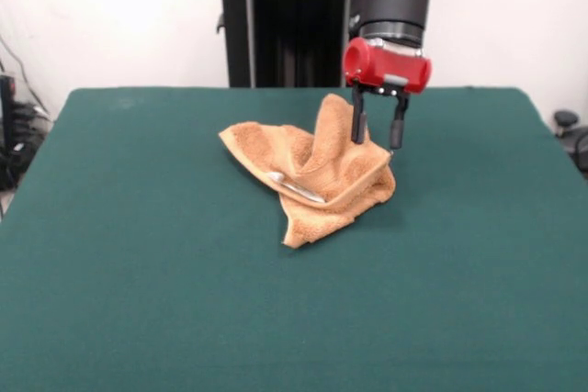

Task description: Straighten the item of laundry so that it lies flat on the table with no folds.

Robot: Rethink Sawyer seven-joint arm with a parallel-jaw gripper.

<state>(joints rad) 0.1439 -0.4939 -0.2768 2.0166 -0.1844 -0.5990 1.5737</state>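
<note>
I see the orange-tan terry towel crumpled in a heap on the green surface, its white tag showing. My claw stands open, one finger against a raised peak of cloth, gripping nothing.

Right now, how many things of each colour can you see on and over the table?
Orange-tan: 1, the crumpled towel
White: 1, the small tag on the towel
Dark green: 1, the table
Red and black: 1, the robot arm with its end effector open at the towel
Total: 4
</note>
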